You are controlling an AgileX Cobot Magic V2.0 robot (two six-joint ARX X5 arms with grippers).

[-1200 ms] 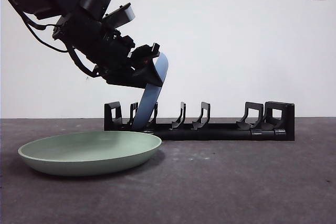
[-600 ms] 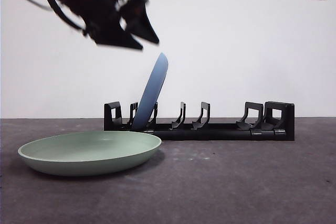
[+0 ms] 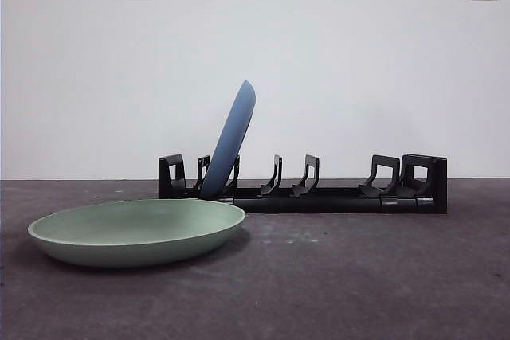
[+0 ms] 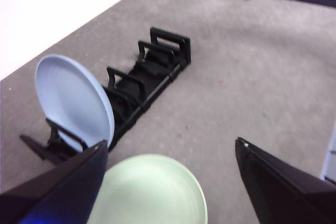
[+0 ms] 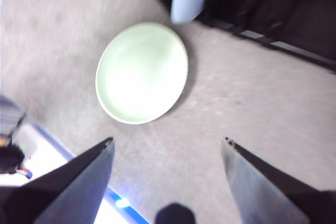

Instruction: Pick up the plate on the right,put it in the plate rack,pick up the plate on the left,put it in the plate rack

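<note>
Grey table (image 3: 382, 276), white wall | blue plate (image 3: 231, 145) seated tilted in plate rack (image 3: 335, 197) | green plate (image 3: 137, 231) flat beside rack, next to be grasped | left gripper (image 4: 170, 182), right gripper (image 5: 165, 174): jaws wide, empty, held high.

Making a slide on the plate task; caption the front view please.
Blue plate leans upright in the black plate rack; green plate lies flat on the table in front.

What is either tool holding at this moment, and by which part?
Nothing is held. The left tool and right tool are both open and empty; the blue plate stands in the plate rack, and the green plate lies on the table.
</note>
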